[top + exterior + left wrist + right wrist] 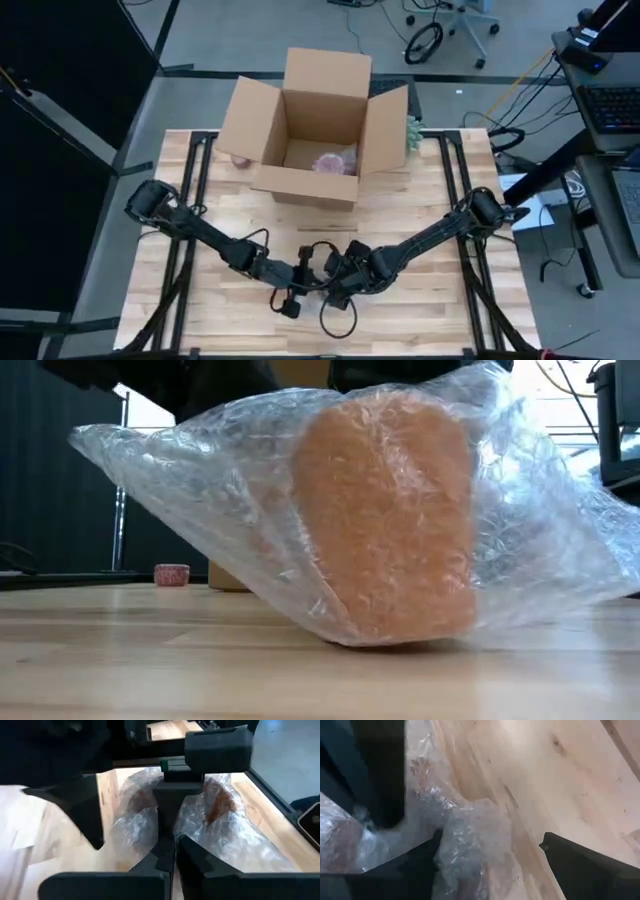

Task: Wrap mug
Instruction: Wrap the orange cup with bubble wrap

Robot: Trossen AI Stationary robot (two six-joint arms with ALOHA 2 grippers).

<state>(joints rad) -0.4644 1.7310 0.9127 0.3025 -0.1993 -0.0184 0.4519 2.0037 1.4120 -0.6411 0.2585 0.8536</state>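
1. The mug [385, 520], an orange one swaddled in bubble wrap [540, 530], is filling the centre of the low view and resting on the wooden surface [300, 670].
2. The left tool [167, 852] is sitting at the bottom centre of its wrist view with its fingers [150, 862] pressed nearly together, and the wrap is bunching on either side of them; whether they are actually pinching the film is impossible to tell.
3. The right tool [485, 870] is standing wide apart, one finger at the lower left of its wrist view touching crumpled wrap, the other at the lower right over bare wood.
4. In the high view both tools are meeting at the lower centre of the frame, hiding the bundle.
5. Farther back, a cardboard box [315, 130] is standing open at the upper centre, with a pale wrapped item [330, 162] lying inside.
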